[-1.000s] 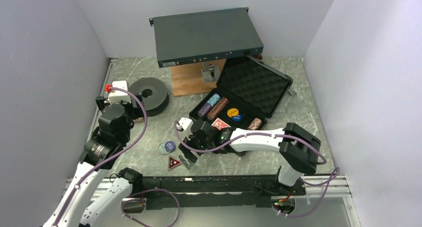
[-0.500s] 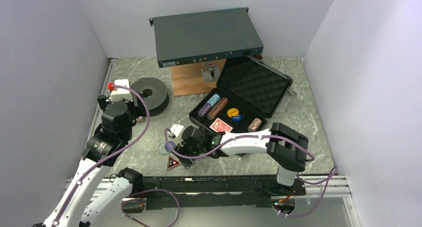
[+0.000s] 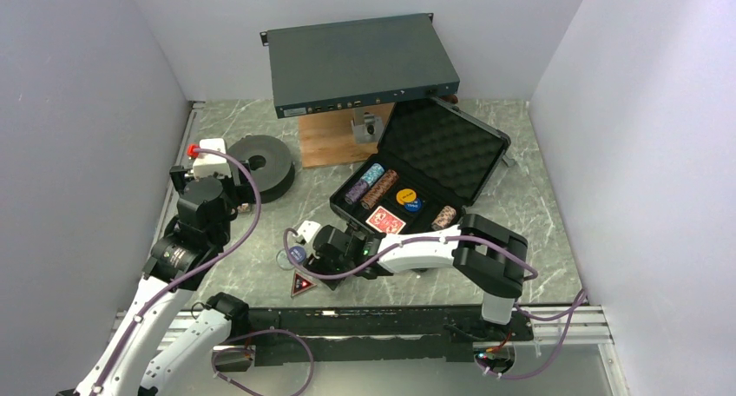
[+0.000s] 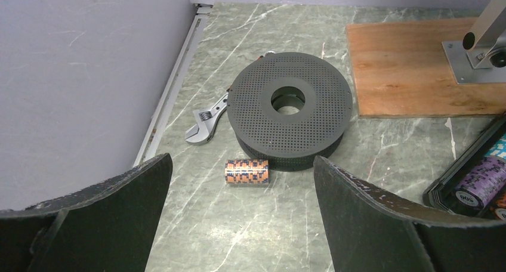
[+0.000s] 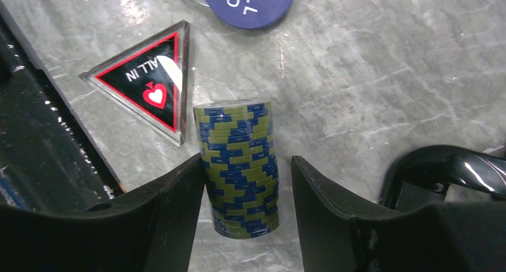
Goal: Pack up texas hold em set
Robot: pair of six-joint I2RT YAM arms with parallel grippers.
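Right gripper (image 5: 247, 164) slightly open around blue-yellow chip roll (image 5: 235, 135), fingers alongside

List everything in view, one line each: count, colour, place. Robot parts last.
case: 1, black, open, right of centre
chip rolls: 4, mixed colours, in the case
card deck: 1, red-backed, in the case
buttons: 2, yellow and blue, in the case
blue-green roll: 1, on the table, near the triangle
orange roll: 1, on the table, beside the spool
triangle: 1, red and black, near front edge
blue button: 1, on the table, beyond the triangle
spool: 1, dark, left rear
wrench: 1, silver, left of the spool
electronics box: 1, grey, rear
wooden board: 1, brown, under the box
left gripper: 1, black, open, facing the orange roll
right gripper: 1, black, open, straddling the blue-green roll
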